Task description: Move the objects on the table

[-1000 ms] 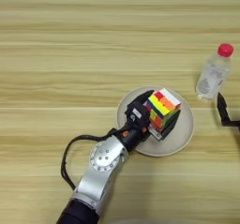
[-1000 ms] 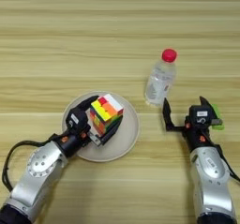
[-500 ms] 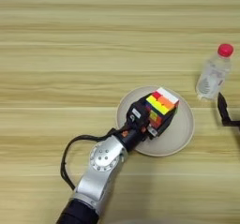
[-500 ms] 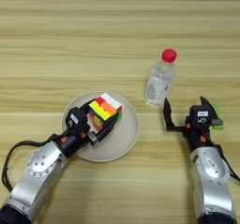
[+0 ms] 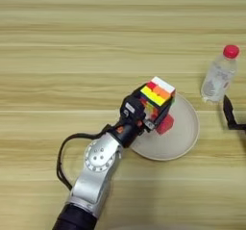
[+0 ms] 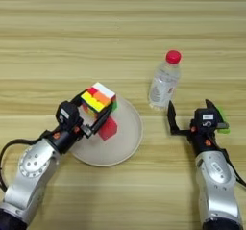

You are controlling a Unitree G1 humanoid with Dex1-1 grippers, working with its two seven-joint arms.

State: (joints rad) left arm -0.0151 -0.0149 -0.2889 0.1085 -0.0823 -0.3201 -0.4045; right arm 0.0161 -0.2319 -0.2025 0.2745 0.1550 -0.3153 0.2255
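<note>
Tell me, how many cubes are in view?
2: the puzzle cube held in the left gripper above the plate; the red cube on the plate beneath it.

The wooden table (image 6: 72, 27) carries a cream plate (image 6: 126, 145) and an apparently upright bottle (image 6: 163, 82).

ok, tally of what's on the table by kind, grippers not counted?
Bottles: 1, the clear bottle with a red cap, upright beside the plate.
Cubes: 2, the puzzle cube held in the left gripper over the plate, and the small red cube on the plate.
Plates: 1, the cream plate.
Other: 1, the green object partly hidden by the right gripper.
Total: 5.
The right gripper waits open near the bottle.
</note>
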